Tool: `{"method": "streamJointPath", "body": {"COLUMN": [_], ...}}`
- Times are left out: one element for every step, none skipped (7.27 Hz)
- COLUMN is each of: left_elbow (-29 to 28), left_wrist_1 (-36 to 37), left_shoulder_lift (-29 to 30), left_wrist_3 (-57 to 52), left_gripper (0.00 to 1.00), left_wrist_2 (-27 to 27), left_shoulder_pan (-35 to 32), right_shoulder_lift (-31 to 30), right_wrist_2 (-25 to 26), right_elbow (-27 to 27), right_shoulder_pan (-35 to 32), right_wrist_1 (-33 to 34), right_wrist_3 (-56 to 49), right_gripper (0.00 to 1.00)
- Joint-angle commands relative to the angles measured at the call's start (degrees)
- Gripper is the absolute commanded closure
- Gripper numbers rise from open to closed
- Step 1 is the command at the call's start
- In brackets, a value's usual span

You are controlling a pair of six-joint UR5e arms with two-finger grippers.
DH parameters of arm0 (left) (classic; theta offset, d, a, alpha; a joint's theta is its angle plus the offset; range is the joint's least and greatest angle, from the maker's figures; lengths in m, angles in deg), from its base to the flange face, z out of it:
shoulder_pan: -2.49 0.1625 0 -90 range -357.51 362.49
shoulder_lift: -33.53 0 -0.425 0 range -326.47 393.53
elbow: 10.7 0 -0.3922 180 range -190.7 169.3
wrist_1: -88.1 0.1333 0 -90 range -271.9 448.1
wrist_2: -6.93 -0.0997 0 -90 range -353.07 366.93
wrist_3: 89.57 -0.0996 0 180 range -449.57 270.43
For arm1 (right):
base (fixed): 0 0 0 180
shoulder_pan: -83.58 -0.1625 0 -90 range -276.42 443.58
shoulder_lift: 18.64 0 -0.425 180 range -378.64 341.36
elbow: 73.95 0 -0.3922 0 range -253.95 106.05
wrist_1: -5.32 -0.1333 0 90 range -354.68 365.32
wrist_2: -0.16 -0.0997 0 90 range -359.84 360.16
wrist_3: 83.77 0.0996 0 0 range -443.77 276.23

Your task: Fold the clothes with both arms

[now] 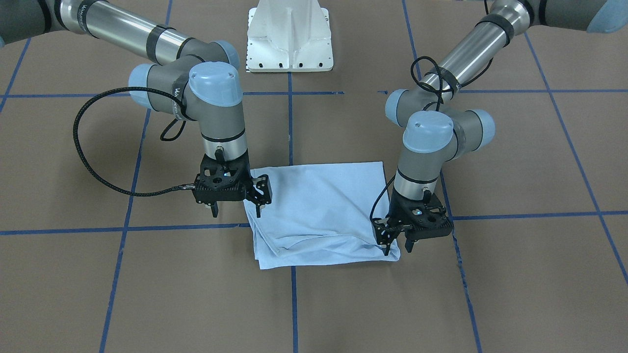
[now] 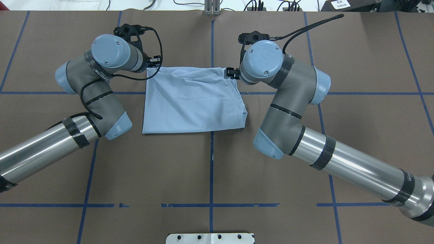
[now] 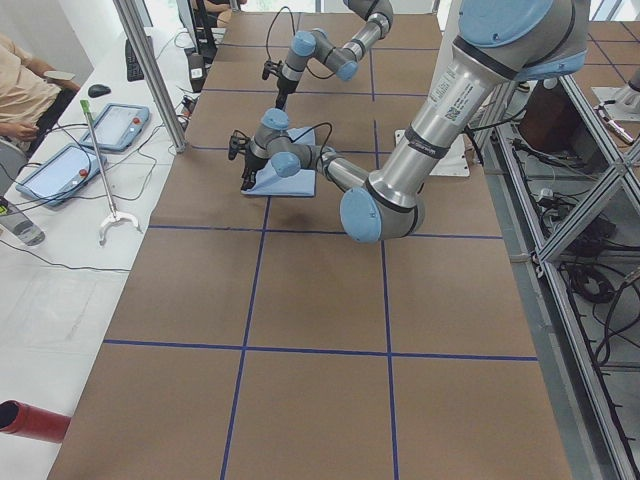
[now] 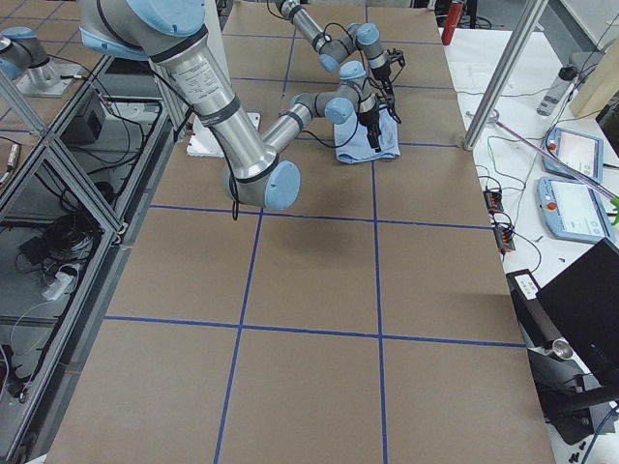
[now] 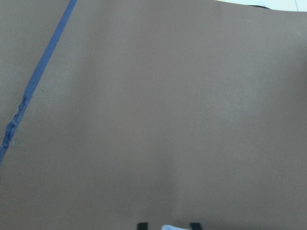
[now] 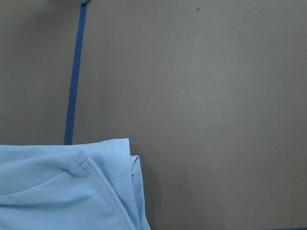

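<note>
The clothes are one light blue T-shirt (image 2: 193, 101) folded into a rough square on the brown table (image 1: 319, 211). Its collar edge (image 2: 244, 114) shows at the side near my right arm. My left gripper (image 1: 390, 245) is down at the shirt's far corner (image 2: 152, 66) and half open. A bit of pale cloth (image 5: 169, 227) sits between its fingertips in the left wrist view. My right gripper (image 1: 260, 208) hangs open just above the other far corner (image 2: 230, 73). The right wrist view looks down on that corner (image 6: 62, 191) with no fingers in frame.
The white pedestal base (image 1: 289, 37) stands behind the shirt on the robot's side. Blue tape lines (image 2: 212, 162) grid the brown table. A side bench holds tablets (image 3: 115, 125) and a grabber tool (image 3: 100, 215), with a seated person (image 3: 20, 90) beside it.
</note>
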Motion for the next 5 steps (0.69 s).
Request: {"method": "streamJointPath", "body": {"left_elbow": [13.4,20.8,28.4,36.0,42.5], "left_wrist_1": [3.5,8.6,13.6,17.5,20.0], "left_shoulder_lift": [-7.8,-11.1,-16.1,-21.4,-27.3], "left_wrist_3": [-8.2,-12.7,-16.5,-21.6,-27.2], "left_gripper": [0.0,0.0,0.0,0.0,0.0], "left_wrist_2": [4.3,4.7,6.2,8.3,10.6], "left_shoulder_pan": [-0.7,-1.7,-3.0,-5.2,-8.3], "right_shoulder_lift": [-1.0,-3.6,-7.7,-12.8,-17.0], "right_wrist_2": [-11.4,-16.4,-20.8,-24.7,-27.8], "right_elbow": [-0.1,-2.2,-6.8,-12.0,-15.0], "right_shoulder_pan": [-6.9,-11.3,-17.2,-23.3,-29.0], "right_wrist_1": [1.5,4.7,9.5,14.9,19.1], "right_wrist_3": [-7.1,-13.9,-24.2,-36.2,-45.8], "right_gripper": [0.0,0.0,0.0,0.0,0.0]}}
